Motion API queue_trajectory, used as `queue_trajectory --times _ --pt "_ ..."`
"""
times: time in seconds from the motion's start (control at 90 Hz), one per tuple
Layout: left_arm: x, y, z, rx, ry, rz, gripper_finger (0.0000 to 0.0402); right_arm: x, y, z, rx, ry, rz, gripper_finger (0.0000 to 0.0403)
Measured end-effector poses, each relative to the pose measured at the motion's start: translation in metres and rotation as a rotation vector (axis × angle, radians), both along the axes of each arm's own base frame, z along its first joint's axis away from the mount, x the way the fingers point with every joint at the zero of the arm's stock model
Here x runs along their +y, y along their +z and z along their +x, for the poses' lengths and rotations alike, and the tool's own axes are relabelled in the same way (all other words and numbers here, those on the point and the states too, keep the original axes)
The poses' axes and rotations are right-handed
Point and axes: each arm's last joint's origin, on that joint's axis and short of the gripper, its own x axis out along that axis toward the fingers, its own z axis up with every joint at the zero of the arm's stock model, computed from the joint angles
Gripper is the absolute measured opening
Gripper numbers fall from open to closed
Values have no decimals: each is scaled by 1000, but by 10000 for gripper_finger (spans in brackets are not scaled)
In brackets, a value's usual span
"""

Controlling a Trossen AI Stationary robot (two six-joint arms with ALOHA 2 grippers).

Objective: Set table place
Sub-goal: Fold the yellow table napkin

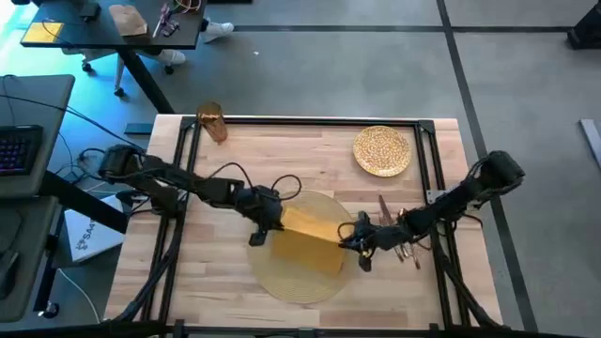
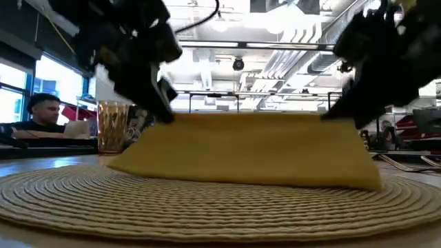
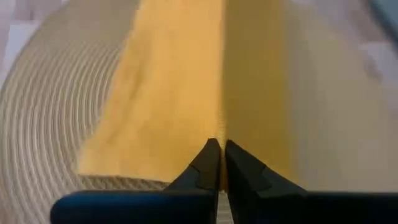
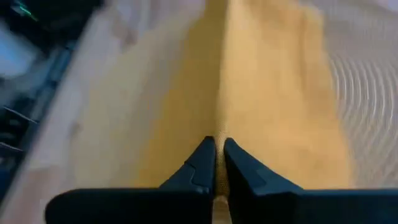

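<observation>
Yellow folded napkin (image 1: 310, 235): lies across the round tan woven placemat (image 1: 291, 277), held at two opposite ends. Left gripper (image 1: 263, 225) is pinched tight on the fold at the end nearer the left arm; right gripper (image 1: 355, 239) is clamped on the fold at the other end. Both wrist views show fingertips (image 3: 214, 155) closed on the raised crease, cloth falling away either side. Held so, likely to keep the napkin taut and square while it is positioned on the mat.

Placemat: flat on the table (image 1: 235, 160), toward the near edge, centre.

Gold speckled plate (image 1: 382, 150): far right of the tabletop, well apart from the mat, not yet placed.

Amber cup (image 1: 212, 123): far left corner, just inside the rail.

Copper cutlery (image 1: 399, 235): loose group beside the right gripper, just off the mat's right edge; individual pieces hard to separate.

Surface: light butcher-block wood, black rail frame around it.

Room: grey floor, dark desk (image 1: 94, 28) beyond; a seated person (image 2: 41, 114) shows in the low view.
</observation>
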Motion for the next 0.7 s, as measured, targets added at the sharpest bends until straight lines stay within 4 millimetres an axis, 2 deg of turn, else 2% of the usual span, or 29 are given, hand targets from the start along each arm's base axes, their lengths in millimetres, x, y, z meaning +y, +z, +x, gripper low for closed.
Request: queue_trajectory --times 0.1,0.233,0.367,0.467,0.611,0.7 --pt "13 23 0 -29 24 71 0 -16 16 -3 -26 -17 -66 0" --pt "35 46 -1 -94 96 258 0 -41 39 -8 -33 -85 -295 0" --pt "42 55 -4 -104 127 422 0 -51 61 -8 22 -143 -519 0" --pt "30 38 -6 -64 47 408 0 -47 47 -8 83 -71 -531 0" --pt "-2 4 -11 -55 -54 363 0 -26 12 -4 191 66 -501 0" --pt "-20 -13 -14 -48 -123 368 0 -13 -5 3 200 150 -468 0"
